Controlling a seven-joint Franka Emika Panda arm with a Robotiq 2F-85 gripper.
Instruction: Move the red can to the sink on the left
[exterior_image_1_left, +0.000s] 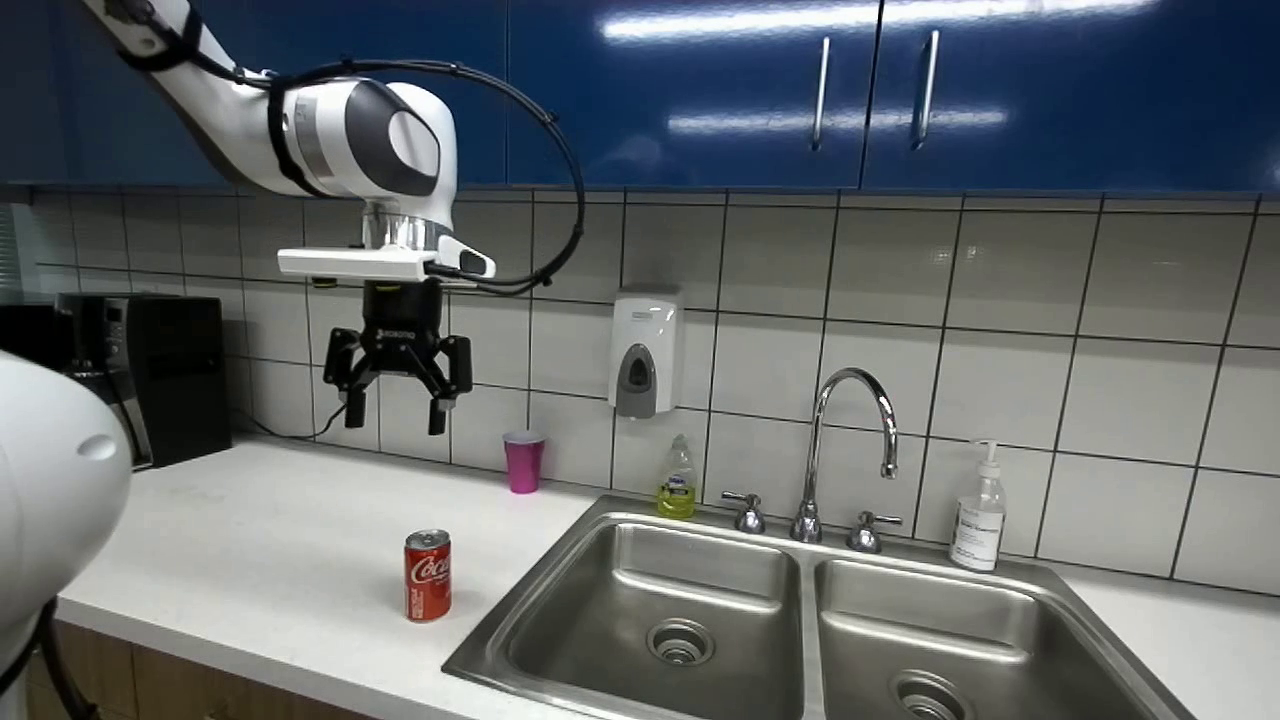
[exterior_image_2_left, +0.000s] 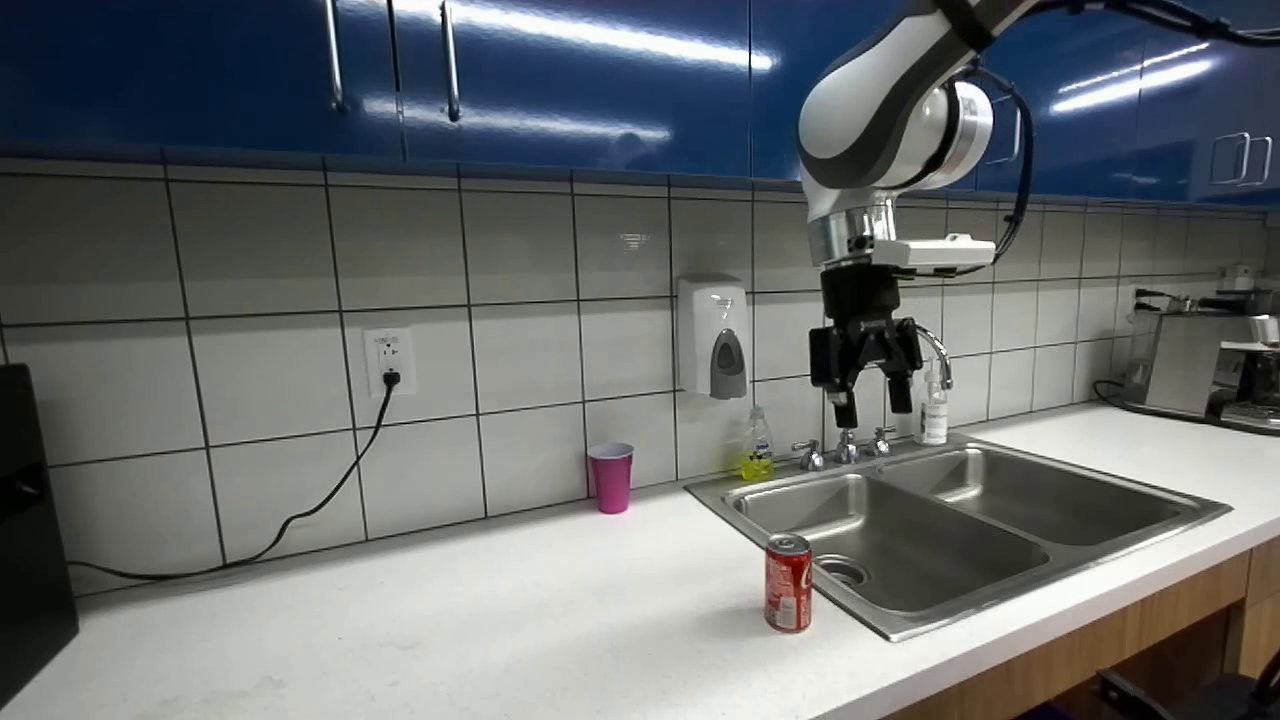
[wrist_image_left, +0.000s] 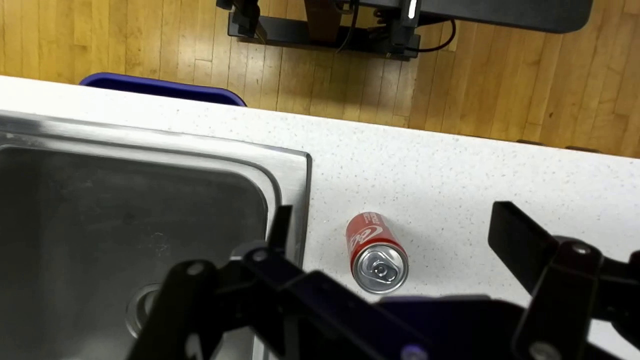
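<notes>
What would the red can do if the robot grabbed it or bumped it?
The red can stands upright and is taller than wide, so a hard bump could tip it. Its round sides would probably let it roll then. They look smooth, so it might slip in the gripper.

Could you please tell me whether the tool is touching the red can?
Apart: in both exterior views, the tool hangs higher than the red can, with a clear gap between them.

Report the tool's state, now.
Tool: open, jaws apart, holding nothing; the red can stands on the counter.
</notes>
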